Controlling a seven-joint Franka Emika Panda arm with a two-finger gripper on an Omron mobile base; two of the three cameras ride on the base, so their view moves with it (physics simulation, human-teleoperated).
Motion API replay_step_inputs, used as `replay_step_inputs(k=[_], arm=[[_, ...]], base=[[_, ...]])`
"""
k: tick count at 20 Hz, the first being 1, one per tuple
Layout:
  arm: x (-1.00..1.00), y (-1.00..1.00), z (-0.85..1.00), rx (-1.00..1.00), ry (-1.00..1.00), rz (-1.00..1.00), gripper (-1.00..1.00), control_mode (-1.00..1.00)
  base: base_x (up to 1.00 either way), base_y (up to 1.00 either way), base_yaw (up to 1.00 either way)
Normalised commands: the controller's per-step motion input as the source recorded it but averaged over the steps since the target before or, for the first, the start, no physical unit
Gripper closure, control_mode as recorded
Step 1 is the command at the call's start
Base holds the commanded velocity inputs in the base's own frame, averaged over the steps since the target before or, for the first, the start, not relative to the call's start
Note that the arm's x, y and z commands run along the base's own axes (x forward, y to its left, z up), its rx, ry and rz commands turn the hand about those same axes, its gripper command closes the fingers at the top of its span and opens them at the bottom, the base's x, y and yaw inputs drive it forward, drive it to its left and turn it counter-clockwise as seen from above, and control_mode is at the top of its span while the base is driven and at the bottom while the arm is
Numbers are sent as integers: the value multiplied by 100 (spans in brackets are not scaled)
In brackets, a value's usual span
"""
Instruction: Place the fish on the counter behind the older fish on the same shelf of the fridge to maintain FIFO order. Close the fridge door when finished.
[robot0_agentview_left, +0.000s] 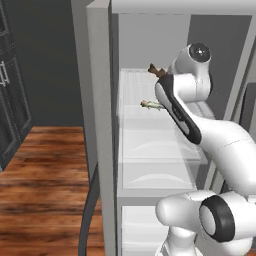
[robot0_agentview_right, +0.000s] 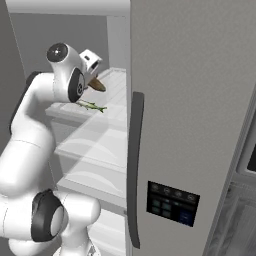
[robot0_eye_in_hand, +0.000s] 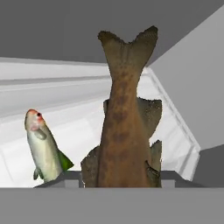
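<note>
arm (robot0_agentview_left: 190, 120): reaching forward, elbow raised | hand (robot0_agentview_right: 90, 67): gripping, tilted downward

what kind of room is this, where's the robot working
Most likely a home kitchen, rendered: an open steel fridge with clear shelves, two fish, brown and pale, wood floor and dark cabinets.

Left base view: camera behind and left of the arm (robot0_agentview_left: 200, 130), facing forward and down into the open fridge (robot0_agentview_left: 100, 100), near its white shelves. Right base view: same interior from the arm's other side, the open fridge door (robot0_agentview_right: 200, 100) close across its right half. Both share the top shelf (robot0_agentview_left: 131, 107) and the older fish (robot0_agentview_right: 91, 105). Hand view: looks along the held fish (robot0_eye_in_hand: 124, 118), very near, onto that shelf.
</note>
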Motion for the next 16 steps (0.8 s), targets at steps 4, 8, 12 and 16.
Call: replay_step_inputs(k=[4,8,12,16], arm=[[100,-6,-31,-2,0,5,100,-100],[96,-6,-39,-4,4,2,100,-100],[98,-17,-42,-4,6,0,100,-100],[99,-18,-32,-2,11,0,100,-100]], base=[[0,0,0],[0,0,0],[0,0,0],[0,0,0]])
